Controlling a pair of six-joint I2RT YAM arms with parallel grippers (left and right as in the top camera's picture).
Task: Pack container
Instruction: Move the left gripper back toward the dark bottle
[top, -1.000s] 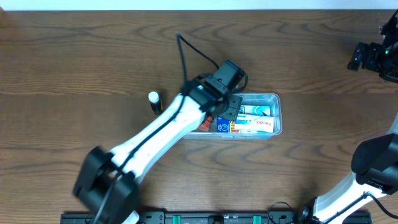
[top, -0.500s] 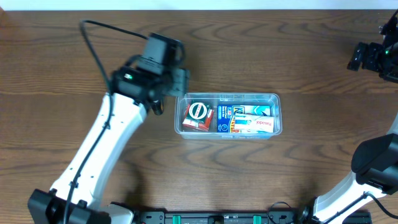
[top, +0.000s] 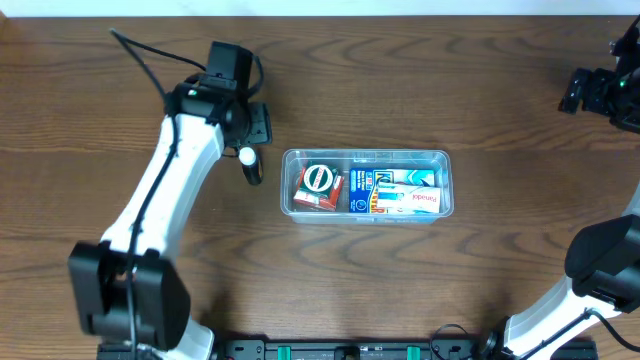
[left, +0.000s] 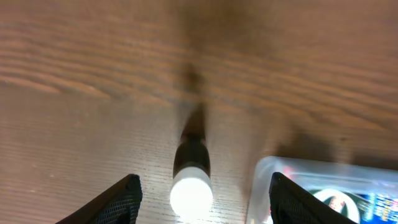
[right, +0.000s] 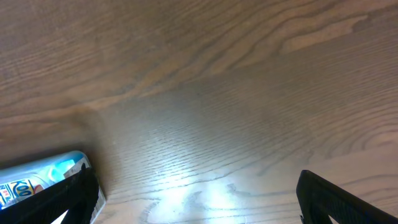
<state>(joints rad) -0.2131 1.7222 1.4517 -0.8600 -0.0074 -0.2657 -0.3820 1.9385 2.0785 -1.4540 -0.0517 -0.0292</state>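
The clear plastic container lies at the table's middle. It holds a red box with a round white label and blue and white boxes. A small upright tube with a white cap and dark body stands just left of the container. In the left wrist view the tube sits between my left gripper's open fingers, and the container's corner shows at the right. My left gripper hovers over the tube. My right gripper is open and empty, far at the back right.
The brown wooden table stretches around the container. The right wrist view shows bare wood and the container's corner at the lower left. A black rail runs along the front edge.
My left gripper has left the container, where the red box now lies, and swung left and back to hover over the white-capped tube. The right arm has not moved.
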